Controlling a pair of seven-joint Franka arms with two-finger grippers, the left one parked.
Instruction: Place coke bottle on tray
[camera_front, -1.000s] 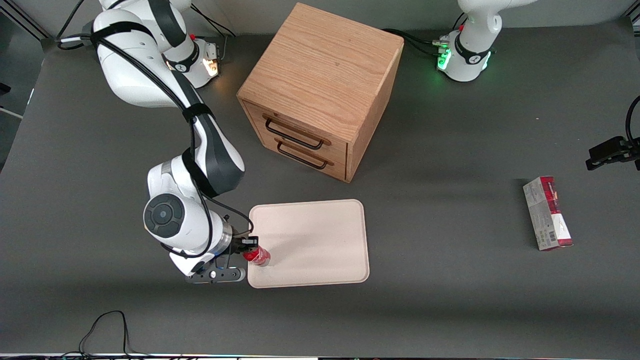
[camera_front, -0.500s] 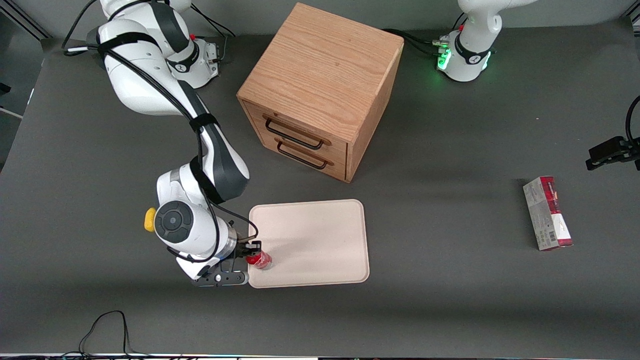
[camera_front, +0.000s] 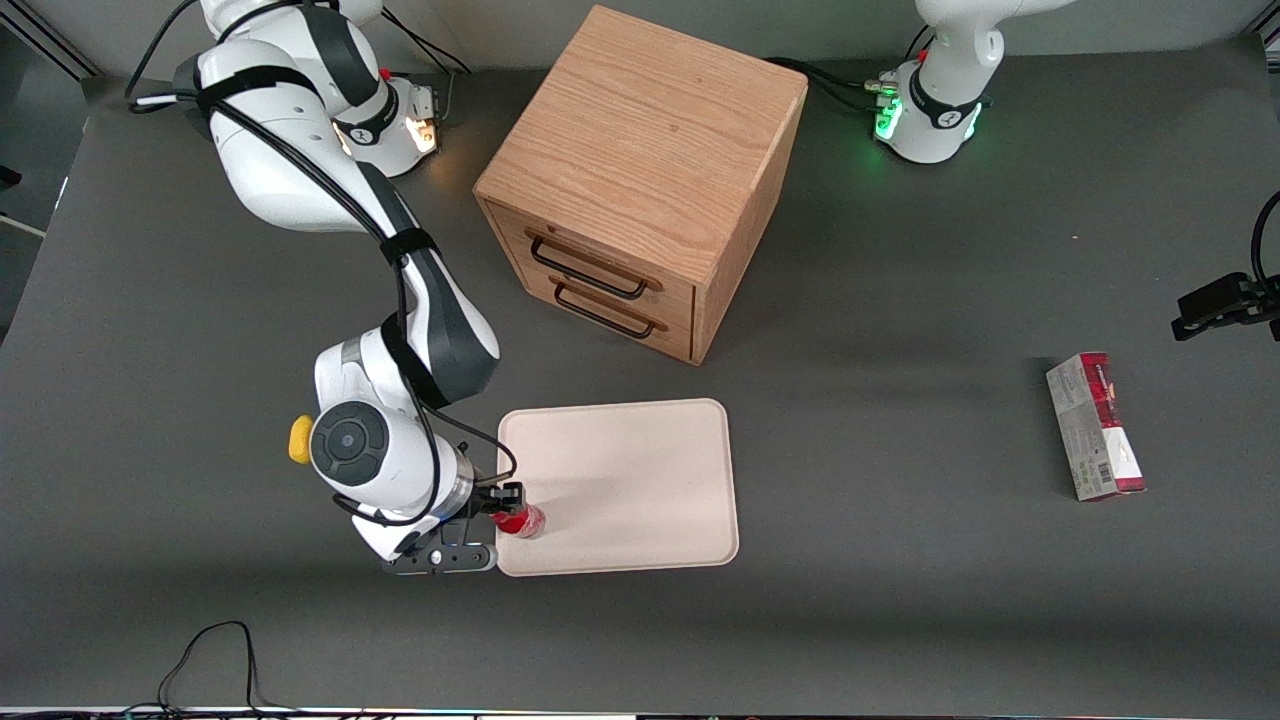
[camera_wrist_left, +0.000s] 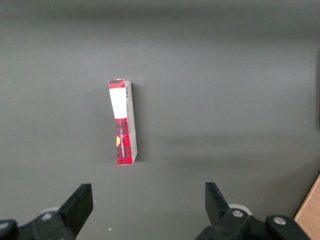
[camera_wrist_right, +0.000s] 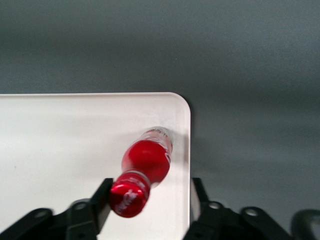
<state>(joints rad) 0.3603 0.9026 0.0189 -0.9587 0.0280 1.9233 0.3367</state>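
Observation:
The coke bottle (camera_front: 521, 520), small and red with a red cap, stands upright on the cream-white tray (camera_front: 640, 470), close to the tray's corner nearest the working arm and the front camera. In the right wrist view the coke bottle (camera_wrist_right: 145, 165) rests on the tray (camera_wrist_right: 65, 140) by its rounded corner. My right gripper (camera_front: 498, 503) is low over that corner and open around the bottle's cap. One finger (camera_wrist_right: 100, 200) touches the cap. The other finger (camera_wrist_right: 197, 192) stands apart from it, so the right gripper (camera_wrist_right: 150, 196) is not clamping the bottle.
The wooden drawer cabinet (camera_front: 640, 170) stands farther from the front camera than the tray. A red-and-grey carton (camera_front: 1095, 425) lies toward the parked arm's end and also shows in the left wrist view (camera_wrist_left: 123, 125). A small yellow thing (camera_front: 300, 440) peeks out beside my wrist.
One second ago my gripper held the bottle at the tray's edge. The arm has shifted a little, uncovering the yellow thing, and the bottle now rests on the tray. Hardly any motion in the last half second.

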